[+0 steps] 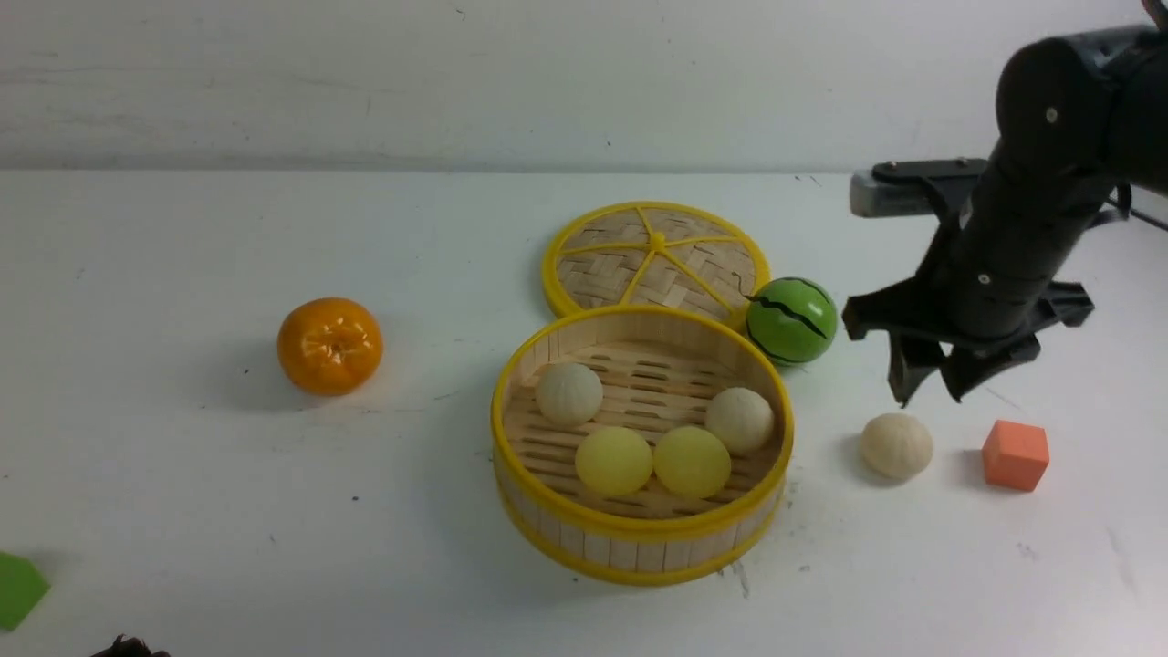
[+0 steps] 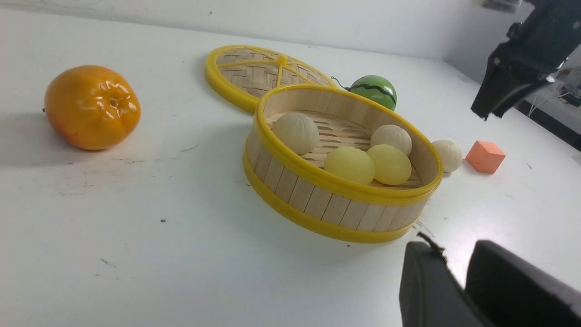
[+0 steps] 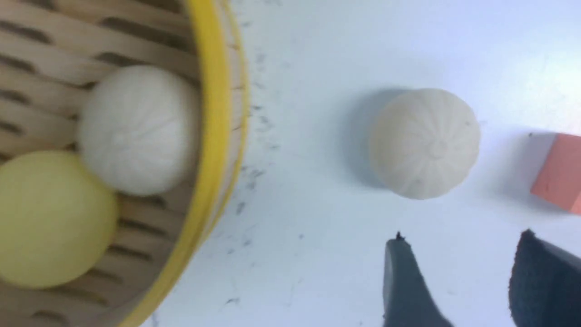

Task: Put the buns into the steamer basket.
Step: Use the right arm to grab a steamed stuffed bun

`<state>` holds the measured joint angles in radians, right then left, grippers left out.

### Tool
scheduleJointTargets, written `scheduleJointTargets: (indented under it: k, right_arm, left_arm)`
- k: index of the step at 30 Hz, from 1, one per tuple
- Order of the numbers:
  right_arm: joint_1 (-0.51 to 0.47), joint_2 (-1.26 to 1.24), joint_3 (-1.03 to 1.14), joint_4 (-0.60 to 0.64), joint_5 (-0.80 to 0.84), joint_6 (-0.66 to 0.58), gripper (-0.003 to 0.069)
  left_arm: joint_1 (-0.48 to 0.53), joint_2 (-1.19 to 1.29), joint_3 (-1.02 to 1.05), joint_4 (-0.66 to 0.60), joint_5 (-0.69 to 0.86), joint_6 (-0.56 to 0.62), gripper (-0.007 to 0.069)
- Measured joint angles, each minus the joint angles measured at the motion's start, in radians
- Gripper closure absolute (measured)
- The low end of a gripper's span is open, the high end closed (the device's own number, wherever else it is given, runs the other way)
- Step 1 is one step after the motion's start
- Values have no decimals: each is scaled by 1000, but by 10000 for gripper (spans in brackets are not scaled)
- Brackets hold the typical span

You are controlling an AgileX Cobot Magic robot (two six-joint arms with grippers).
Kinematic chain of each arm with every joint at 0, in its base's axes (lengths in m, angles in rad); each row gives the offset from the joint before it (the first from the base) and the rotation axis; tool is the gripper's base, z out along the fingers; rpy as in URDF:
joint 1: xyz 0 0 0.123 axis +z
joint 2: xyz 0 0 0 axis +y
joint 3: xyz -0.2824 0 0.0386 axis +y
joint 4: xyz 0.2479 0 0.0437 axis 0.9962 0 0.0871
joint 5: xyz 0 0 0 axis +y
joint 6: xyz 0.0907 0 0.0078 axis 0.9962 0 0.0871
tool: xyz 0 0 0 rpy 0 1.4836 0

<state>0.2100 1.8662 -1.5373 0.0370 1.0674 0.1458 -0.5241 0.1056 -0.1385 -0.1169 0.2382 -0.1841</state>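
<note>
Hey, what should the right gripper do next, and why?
Probably lower the right gripper onto the cream bun beside the basket. Its jaws are open and empty just above that bun, which is the only one outside the basket; the other four already lie inside.

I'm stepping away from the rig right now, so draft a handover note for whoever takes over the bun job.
Right pincer: open, empty, hovering near the last bun, not touching it.
Left pincer: empty, jaws close together; whether shut, unclear.
The last bun lies between the steamer basket and the orange cube.
Done: two cream buns and two yellow buns in the basket.
Left: grasp the last bun, drop it in.
</note>
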Motion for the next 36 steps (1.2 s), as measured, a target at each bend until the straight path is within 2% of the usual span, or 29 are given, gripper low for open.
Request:
scheduleJointTargets:
  k: [3,7,23,36]
  right_arm:
    - [-25,38,4,26,-54,0,385]
    - [-30,83,4,36,-104,0,400]
    - [-30,142,4,18,-157,0,403]
    - [-50,147,4,28,-138,5,403]
  left_arm:
    - [0,0,0,0,0,0,483]
    - [0,0,0,0,0,0,480]
    - [0,0,0,0,0,0,470]
    - [0,0,0,0,0,0,459]
